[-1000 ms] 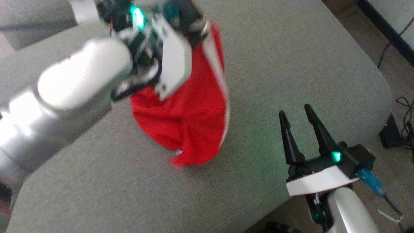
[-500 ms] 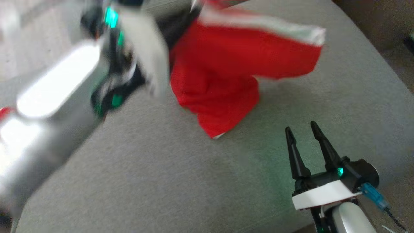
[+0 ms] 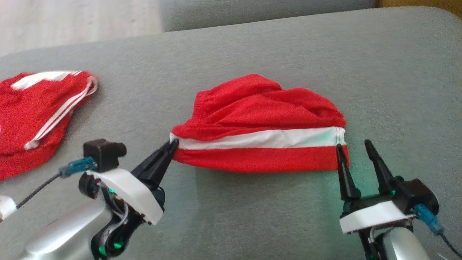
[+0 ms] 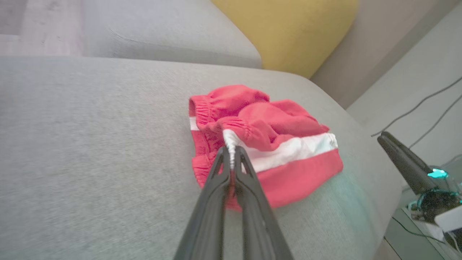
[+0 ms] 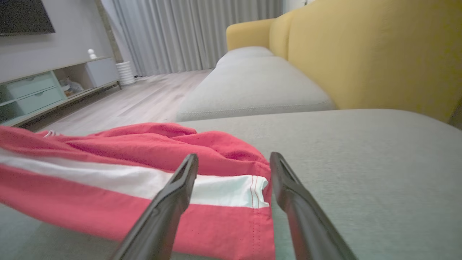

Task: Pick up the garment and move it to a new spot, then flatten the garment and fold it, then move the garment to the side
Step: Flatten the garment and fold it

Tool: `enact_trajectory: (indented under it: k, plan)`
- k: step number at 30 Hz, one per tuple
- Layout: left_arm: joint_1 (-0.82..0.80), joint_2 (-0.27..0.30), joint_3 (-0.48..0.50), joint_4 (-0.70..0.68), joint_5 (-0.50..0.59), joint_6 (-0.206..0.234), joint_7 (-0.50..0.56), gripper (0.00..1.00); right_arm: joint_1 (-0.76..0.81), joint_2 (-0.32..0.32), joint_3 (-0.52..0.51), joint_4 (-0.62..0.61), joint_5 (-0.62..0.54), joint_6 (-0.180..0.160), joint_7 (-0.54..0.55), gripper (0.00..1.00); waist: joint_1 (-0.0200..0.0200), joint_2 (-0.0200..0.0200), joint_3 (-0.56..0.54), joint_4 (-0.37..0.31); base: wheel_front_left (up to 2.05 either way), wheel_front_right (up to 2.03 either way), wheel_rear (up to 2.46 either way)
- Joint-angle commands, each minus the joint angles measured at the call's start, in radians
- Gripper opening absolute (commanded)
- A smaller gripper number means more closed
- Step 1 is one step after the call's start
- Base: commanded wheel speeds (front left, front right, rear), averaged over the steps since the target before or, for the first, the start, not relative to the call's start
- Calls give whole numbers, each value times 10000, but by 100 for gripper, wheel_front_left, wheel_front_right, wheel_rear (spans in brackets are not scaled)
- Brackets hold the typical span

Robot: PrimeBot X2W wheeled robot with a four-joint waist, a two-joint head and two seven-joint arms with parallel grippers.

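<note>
Garment (image 3: pixel 260 108) long axis left-right; left tool (image 3: pixel 173 144) pinching its corner; right tool (image 3: pixel 353 145) spread.

Head view, 9 o'clock: second red garment (image 3: pixel 32 115) cut off by edge. Right wrist view: red shorts (image 5: pixel 119 187) run out at 9 o'clock. Left wrist view: left gripper (image 4: pixel 231 151) fingers hide shorts' near hem. White object (image 5: pixel 92 54) on TV console (image 5: pixel 36 97), 10 o'clock: too small to identify.

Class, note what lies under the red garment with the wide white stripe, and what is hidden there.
The grey sofa cushion lies under the red garment, showing all around it. The patch directly beneath is covered, so anything else there cannot be seen.
</note>
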State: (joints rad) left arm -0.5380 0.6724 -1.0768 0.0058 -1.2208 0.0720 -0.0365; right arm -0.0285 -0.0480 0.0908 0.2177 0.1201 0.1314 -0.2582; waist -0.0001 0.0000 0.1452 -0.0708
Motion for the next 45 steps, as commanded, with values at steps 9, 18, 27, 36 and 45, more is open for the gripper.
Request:
enact_trajectory:
  k: [9, 18, 27, 36, 45]
  plan:
    - [-448, -58, 706, 93, 167, -111, -690, 0, -661, -778, 456, 963, 437, -7, -36, 100, 1, 0, 474, 1372, 0, 0, 0]
    - [-685, -354, 738, 461, 253, -381, -887, 0, -1215, -971, 685, 2141, 660, -7, -36, 82, 1, 0, 785, 1620, 0, 0, 0]
    - [-942, -541, 851, 560, 358, -553, -1130, 0, -1470, -1187, 528, 1205, 803, -7, -36, 0, 1, 0, 988, 1481, 0, 0, 0]
    - [-4264, -833, 1562, 275, 1748, -927, -923, 0, -4366, -2093, -1052, -782, 914, -7, -36, 0, 1, 0, 2131, 722, 0, 0, 0]
    - [-9299, -3143, 2360, 3079, 3409, -992, -1565, 0, -9560, -3960, -1947, -314, 1148, -7, -36, 0, 1, 0, 3697, 255, 0, 0, 0]
